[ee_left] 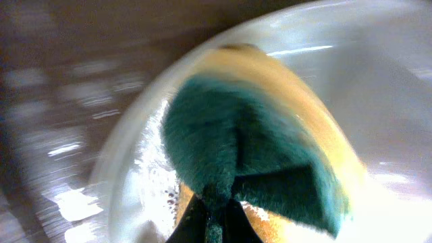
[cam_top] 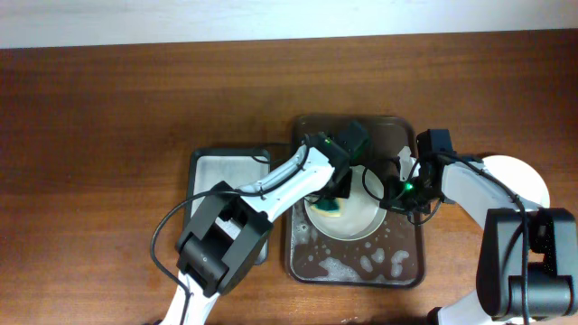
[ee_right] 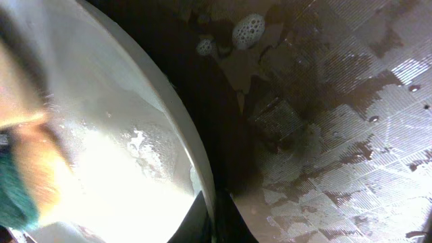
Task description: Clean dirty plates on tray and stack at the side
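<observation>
Left fingers (ee_left: pixel 210 219): clamped on sponge (ee_left: pixel 256 169); pressed into plate (cam_top: pixel 361 217)
Right fingers (ee_right: pixel 214 217): pinching the plate rim
Risk: wet rim could slip free; plate might skid on sudsy tray (cam_top: pixel 301 244)

I see the counter (cam_top: pixel 108 108) straight down from overhead. The left wrist view sits tight behind the left fingers (ee_left: pixel 192 226), with the sponge (ee_left: pixel 250 155) just ahead. The right wrist view looks closely past the right fingers (ee_right: pixel 223 219) at the plate (ee_right: pixel 135 121) and tray (ee_right: pixel 337 135). All three views share that plate.
</observation>
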Motion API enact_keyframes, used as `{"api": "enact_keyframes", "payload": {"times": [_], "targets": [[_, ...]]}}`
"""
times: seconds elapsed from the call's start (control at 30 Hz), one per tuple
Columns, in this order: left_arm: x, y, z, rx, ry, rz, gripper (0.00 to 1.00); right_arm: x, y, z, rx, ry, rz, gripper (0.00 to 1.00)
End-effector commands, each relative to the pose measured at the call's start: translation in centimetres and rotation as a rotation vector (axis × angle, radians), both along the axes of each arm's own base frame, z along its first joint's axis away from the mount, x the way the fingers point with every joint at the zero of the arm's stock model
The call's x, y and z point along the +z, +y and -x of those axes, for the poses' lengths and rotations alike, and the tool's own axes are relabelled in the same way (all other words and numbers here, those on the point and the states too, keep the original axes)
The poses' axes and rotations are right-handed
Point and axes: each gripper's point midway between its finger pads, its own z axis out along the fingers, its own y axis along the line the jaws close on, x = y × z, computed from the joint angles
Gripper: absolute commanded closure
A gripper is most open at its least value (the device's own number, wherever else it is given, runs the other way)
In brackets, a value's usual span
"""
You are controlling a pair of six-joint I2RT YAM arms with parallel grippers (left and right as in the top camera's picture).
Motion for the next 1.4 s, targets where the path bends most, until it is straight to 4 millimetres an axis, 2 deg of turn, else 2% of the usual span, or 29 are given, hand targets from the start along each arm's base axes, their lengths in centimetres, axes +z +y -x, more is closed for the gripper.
{"api": "enact_keyframes", "payload": {"times": [0.0, 0.07, 0.13, 0.23, 0.3, 0.33, 0.4, 0.47, 0.5, 0.57, 0.67, 0.7, 0.77, 0.9, 0.97, 1.1, 1.37], "targets": [[-0.2, 6.5, -2.4, 0.029, -0.150, -0.305, 1.00, -1.7, -1.4, 1.4, -0.010, 0.062, 0.083, 0.96], [-0.2, 6.6, -2.1, 0.027, -0.135, -0.307, 1.00, -1.7, -1.4, 1.4, -0.010, 0.064, 0.083, 0.96], [0.5, 5.6, -1.2, 0.021, -0.085, -0.248, 1.00, -1.7, -1.5, 1.5, -0.010, 0.067, 0.083, 0.96], [4.3, 4.1, -0.1, 0.012, -0.053, -0.112, 1.00, -1.4, -1.4, 1.6, -0.010, 0.065, 0.083, 0.96], [7.4, 4.0, 0.0, 0.000, -0.081, -0.053, 1.00, -0.6, -1.5, 1.5, -0.008, 0.045, 0.084, 0.96], [8.9, 4.4, 0.1, 0.006, -0.100, -0.037, 1.00, 0.0, -1.5, 1.4, -0.009, 0.030, 0.085, 0.96], [13.6, 6.5, 0.1, 0.000, -0.161, 0.000, 1.00, 2.0, -1.5, 1.2, -0.012, -0.022, 0.091, 0.96], [16.1, 8.8, 0.4, 0.008, -0.185, 0.007, 1.00, 3.7, -2.0, 1.3, -0.016, -0.067, 0.121, 0.96], [17.2, 10.7, 0.6, 0.028, -0.187, 0.003, 1.00, 4.8, -2.4, 1.5, -0.020, -0.095, 0.150, 0.96], [18.1, 13.2, 0.9, 0.050, -0.189, 0.000, 1.00, 6.3, -3.1, 1.8, -0.022, -0.138, 0.203, 0.96], [17.1, 16.0, 1.8, 0.061, -0.149, 0.036, 1.00, 9.0, -3.4, 2.1, 0.007, -0.237, 0.321, 0.96], [15.7, 17.2, 2.3, 0.092, -0.124, 0.068, 1.00, 10.4, -3.6, 2.1, 0.029, -0.298, 0.399, 0.96], [13.4, 18.2, 2.8, 0.110, -0.092, 0.146, 1.00, 12.4, -3.6, 2.0, 0.008, -0.385, 0.504, 0.96], [9.2, 19.6, 3.5, 0.181, -0.046, 0.242, 1.00, 15.5, -3.0, 1.2, 0.050, -0.556, 0.682, 0.96], [7.2, 20.4, 3.8, 0.207, -0.040, 0.239, 1.00, 16.9, -1.5, 1.0, 0.091, -0.643, 0.730, 0.96], [5.7, 20.8, 4.7, 0.211, -0.018, 0.222, 1.00, 19.4, -0.4, 1.5, 0.156, -0.764, 0.929, 0.96], [5.6, 20.9, 4.7, 0.213, -0.020, 0.215, 1.00, 24.6, 3.4, 3.6, 0.243, -1.050, 1.172, 0.96]]}}
